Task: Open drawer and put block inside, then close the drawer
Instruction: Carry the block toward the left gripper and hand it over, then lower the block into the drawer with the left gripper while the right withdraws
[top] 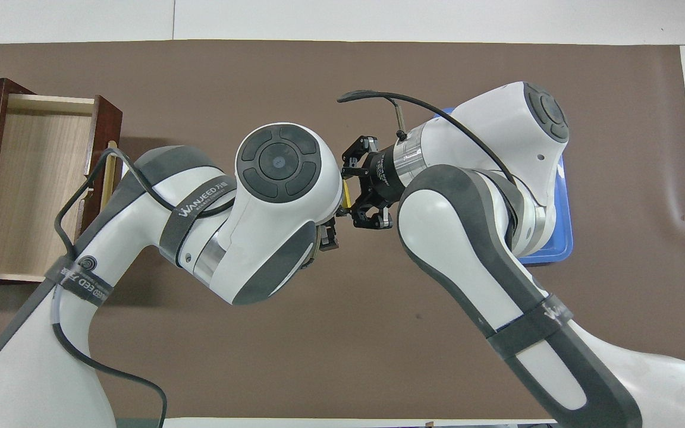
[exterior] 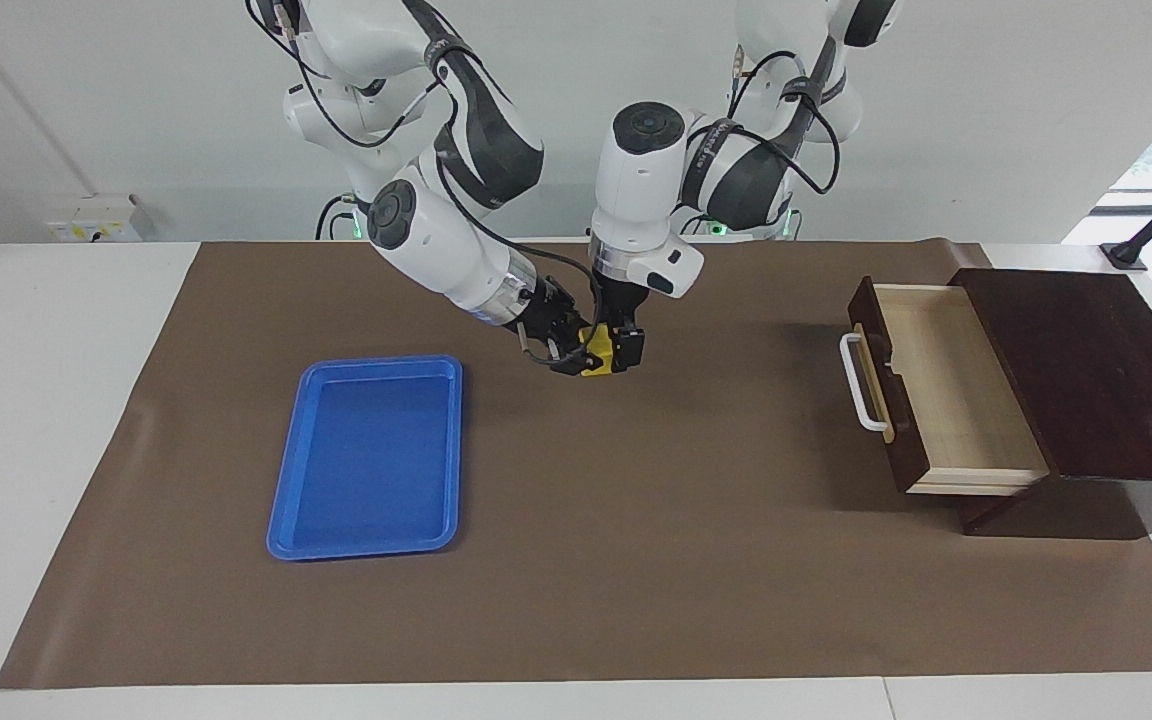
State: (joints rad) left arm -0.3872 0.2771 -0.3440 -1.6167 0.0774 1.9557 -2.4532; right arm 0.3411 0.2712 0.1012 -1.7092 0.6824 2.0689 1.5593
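Note:
The block (exterior: 596, 363), a small yellow cube, is held in the air over the brown mat, between both grippers. My right gripper (exterior: 576, 355) reaches in sideways and is shut on it. My left gripper (exterior: 626, 350) points straight down right against the block's other side. In the overhead view only a yellow sliver of the block (top: 347, 199) shows beside the right gripper (top: 351, 193); the left arm's wrist hides most of the left gripper (top: 327, 238). The drawer (exterior: 966, 390) of the dark brown box stands pulled open at the left arm's end, its pale wood inside bare, its white handle (exterior: 861, 385) facing the mat's middle.
A flat blue tray (exterior: 366, 365) lies on the brown mat (exterior: 636, 560) toward the right arm's end, with nothing in it. The dark brown box (exterior: 1086, 370) sits at the mat's edge at the left arm's end. In the overhead view the right arm covers part of the tray (top: 559, 238).

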